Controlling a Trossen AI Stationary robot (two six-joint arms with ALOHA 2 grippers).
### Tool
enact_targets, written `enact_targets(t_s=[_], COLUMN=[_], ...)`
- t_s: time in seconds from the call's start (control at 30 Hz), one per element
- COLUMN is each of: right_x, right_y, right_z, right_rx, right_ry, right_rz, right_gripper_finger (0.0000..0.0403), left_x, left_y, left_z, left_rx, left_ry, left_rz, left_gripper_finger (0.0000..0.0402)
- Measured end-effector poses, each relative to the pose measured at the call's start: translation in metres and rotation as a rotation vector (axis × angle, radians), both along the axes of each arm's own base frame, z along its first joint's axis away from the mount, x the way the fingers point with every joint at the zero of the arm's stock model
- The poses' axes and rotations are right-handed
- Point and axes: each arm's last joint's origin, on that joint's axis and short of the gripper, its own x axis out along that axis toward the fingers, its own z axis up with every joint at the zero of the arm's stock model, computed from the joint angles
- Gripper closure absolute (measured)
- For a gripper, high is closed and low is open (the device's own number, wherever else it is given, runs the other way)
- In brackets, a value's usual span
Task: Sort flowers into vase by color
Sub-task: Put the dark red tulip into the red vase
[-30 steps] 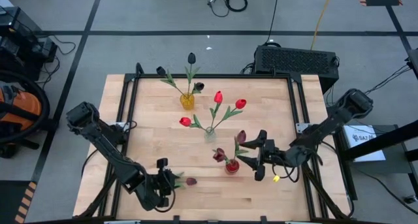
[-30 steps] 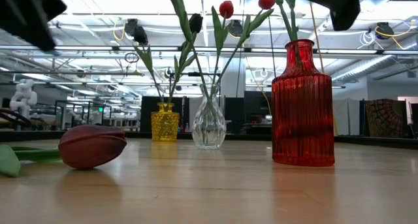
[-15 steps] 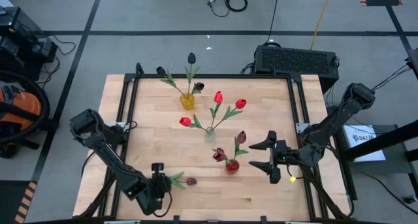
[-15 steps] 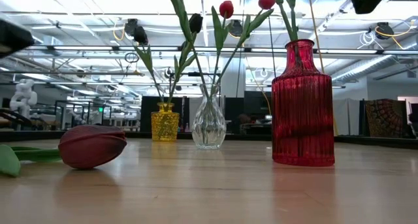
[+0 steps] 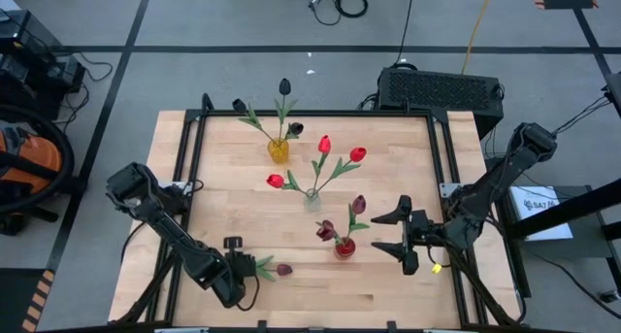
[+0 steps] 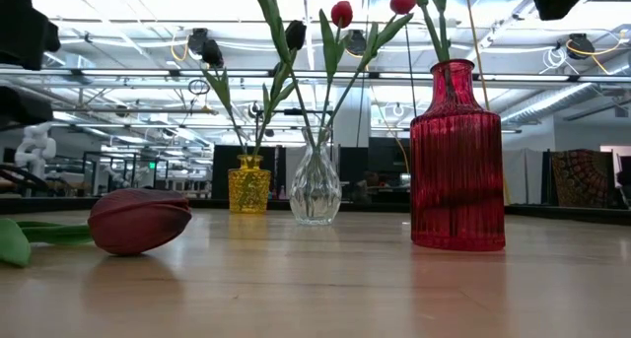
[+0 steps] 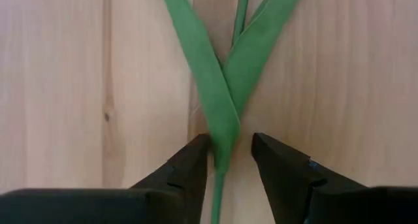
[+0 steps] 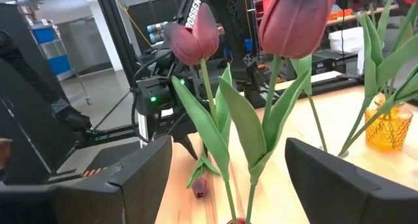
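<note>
Flowers already stand sorted in three vases mid-frame, while one maroon tulip (image 5: 282,270) lies on the bench (image 5: 223,207) at lower left, where the left end effector (image 7: 230,160) straddles its stem, narrowly spread, apparently to pinch it; the right end effector (image 5: 388,233) waits wide open beside the red vase (image 5: 344,247).

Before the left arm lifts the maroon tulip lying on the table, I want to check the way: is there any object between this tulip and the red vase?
Nothing visible does. The lying maroon tulip and the red vase have only bare table between them. The left gripper already straddles its stem; the open right gripper waits beyond the vase.
</note>
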Motion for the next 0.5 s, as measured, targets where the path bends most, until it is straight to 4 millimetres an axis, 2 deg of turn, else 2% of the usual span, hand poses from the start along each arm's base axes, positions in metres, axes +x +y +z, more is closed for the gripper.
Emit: enact_targets(t_s=[0.27,0.43,0.5], right_x=[0.000,0.000,-0.001], right_y=[0.000,0.000,-0.001], right_z=[0.010,0.016,0.023], right_rx=[-0.028,-0.054,-0.068], right_ry=[-0.074,-0.125,-0.177], right_rz=[0.003,-0.002,-0.010], right_gripper_finger=[0.0113,0.0113,0.0113], left_x=[0.008,0.011,0.016], left_y=[0.004,0.006,0.005], left_z=[0.000,0.014,0.028], left_rx=[-0.038,-0.014,-0.015], left_ry=[-0.022,-0.103,-0.177], left_rz=[-0.020,-0.011,0.005], left_gripper_finger=[0.0384,0.0388,0.0389])
